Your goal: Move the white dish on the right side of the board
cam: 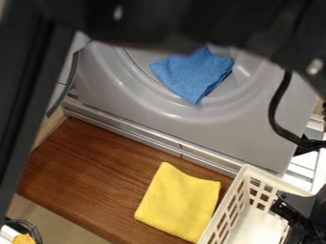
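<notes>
The wooden board (96, 167) carries a yellow cloth (180, 202) just beside the white perforated basket (270, 177) at the board's right, where the tool (291, 214) hangs, grip state indeterminable; leftward basket travel could bunch the cloth.

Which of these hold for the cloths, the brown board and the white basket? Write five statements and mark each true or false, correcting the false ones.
1. The yellow cloth lies on the brown board. True.
2. The blue cloth lies inside the white basket. False: it lies on the grey surface with the round recess, away from the basket.
3. The two cloths overlap. False: they lie apart, the blue one higher in the view than the yellow one.
4. The white basket is to the right of the yellow cloth in the view. True.
5. The basket's walls are solid all over. False: they have rows of openings.
</notes>
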Available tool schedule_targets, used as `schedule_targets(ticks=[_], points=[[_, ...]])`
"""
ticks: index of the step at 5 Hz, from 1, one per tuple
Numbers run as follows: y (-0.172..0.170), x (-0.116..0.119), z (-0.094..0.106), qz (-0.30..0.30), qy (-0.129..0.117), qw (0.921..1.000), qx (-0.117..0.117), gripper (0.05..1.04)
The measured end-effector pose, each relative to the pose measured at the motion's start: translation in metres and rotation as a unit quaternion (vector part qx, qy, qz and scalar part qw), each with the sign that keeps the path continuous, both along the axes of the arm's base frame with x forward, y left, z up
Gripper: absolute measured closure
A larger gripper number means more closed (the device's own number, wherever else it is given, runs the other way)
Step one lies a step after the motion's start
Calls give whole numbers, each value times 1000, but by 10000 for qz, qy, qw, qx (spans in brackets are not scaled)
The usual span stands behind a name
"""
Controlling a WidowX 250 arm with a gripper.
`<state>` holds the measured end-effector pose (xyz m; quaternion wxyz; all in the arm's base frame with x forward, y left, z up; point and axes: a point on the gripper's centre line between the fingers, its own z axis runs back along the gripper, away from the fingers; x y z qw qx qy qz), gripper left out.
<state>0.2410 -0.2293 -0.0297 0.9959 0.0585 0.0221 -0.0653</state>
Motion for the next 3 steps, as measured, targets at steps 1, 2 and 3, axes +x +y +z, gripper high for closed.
schedule_targets(ticks=[1, 2, 3], points=[[1, 1, -1, 8, -18, 10000, 16, 524], [5, -4, -4, -5, 28, 10000, 47, 217], [8, -1, 4, -27, -45, 9999, -87, 73]])
